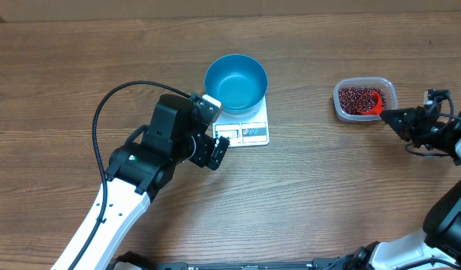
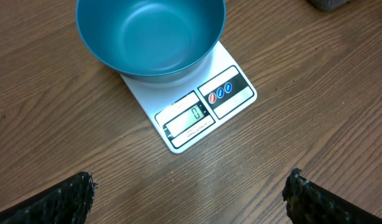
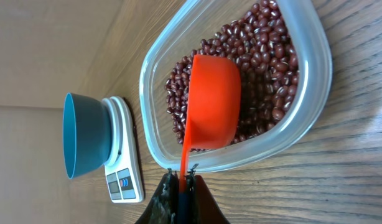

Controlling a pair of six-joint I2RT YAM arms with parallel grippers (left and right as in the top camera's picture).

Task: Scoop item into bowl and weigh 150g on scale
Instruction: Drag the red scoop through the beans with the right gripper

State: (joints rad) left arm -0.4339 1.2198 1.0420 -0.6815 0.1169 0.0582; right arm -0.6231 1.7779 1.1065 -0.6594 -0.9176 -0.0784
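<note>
A blue bowl (image 1: pixel 236 82) stands empty on the white scale (image 1: pixel 253 132), whose display and buttons (image 2: pixel 223 93) face my left gripper (image 1: pixel 214 152). That gripper hovers open just in front of the scale, its fingertips (image 2: pixel 73 198) wide apart over bare wood. Dark red-brown beans (image 3: pixel 265 59) fill a clear container (image 1: pixel 364 98) at the right. My right gripper (image 3: pixel 182 180) is shut on the handle of an orange scoop (image 3: pixel 211 102), whose cup lies in the beans with its rounded back toward the wrist camera.
The brown wooden table (image 1: pixel 328 187) stretches around everything. A black cable (image 1: pixel 103 120) loops from the left arm over the table's left side. The right arm (image 1: pixel 448 210) comes in from the lower right corner.
</note>
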